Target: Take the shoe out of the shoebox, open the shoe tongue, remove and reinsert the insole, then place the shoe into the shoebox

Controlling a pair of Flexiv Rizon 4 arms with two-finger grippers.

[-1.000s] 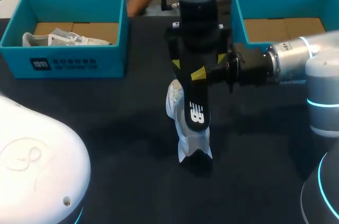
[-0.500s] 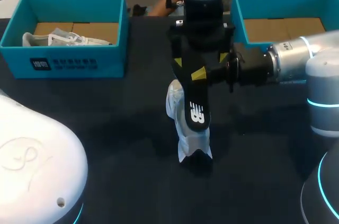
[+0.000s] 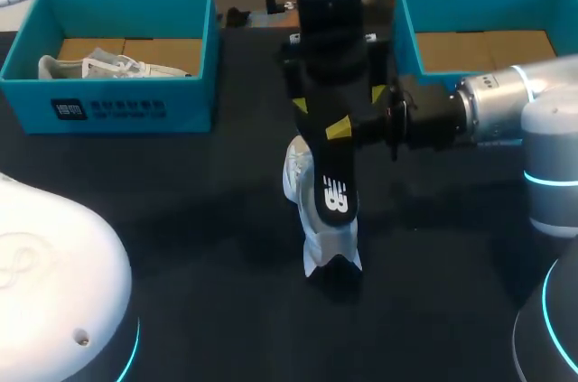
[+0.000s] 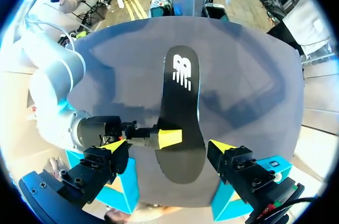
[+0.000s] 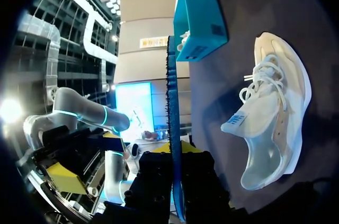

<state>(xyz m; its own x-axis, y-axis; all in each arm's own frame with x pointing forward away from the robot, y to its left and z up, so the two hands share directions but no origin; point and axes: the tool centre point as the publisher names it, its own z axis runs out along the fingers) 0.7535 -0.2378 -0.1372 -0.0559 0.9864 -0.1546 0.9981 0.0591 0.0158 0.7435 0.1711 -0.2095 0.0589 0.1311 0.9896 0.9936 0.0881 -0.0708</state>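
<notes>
Removal looks done: the shoe [image 3: 330, 245] lies on the table [image 3: 181, 219] outside the shoebox [image 3: 408, 34], its black insole [image 3: 330, 174] pinched by the right gripper [image 3: 341, 127] above it. The left gripper [image 3: 338, 100] gapes wide around the insole, touching nothing. Reinsertion and boxing remain, and the insole bears a white logo [image 3: 335, 194].

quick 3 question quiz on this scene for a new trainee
1. True or false: the right claw is shut on the insole.
2. The shoe by the insole lies: A in a box, B on the table, C on a box lid.
3. Fill in: the left claw is ___, with one finger at each side of the insole and neither touching it.

Key: 1 true; 2 B; 3 open
</notes>
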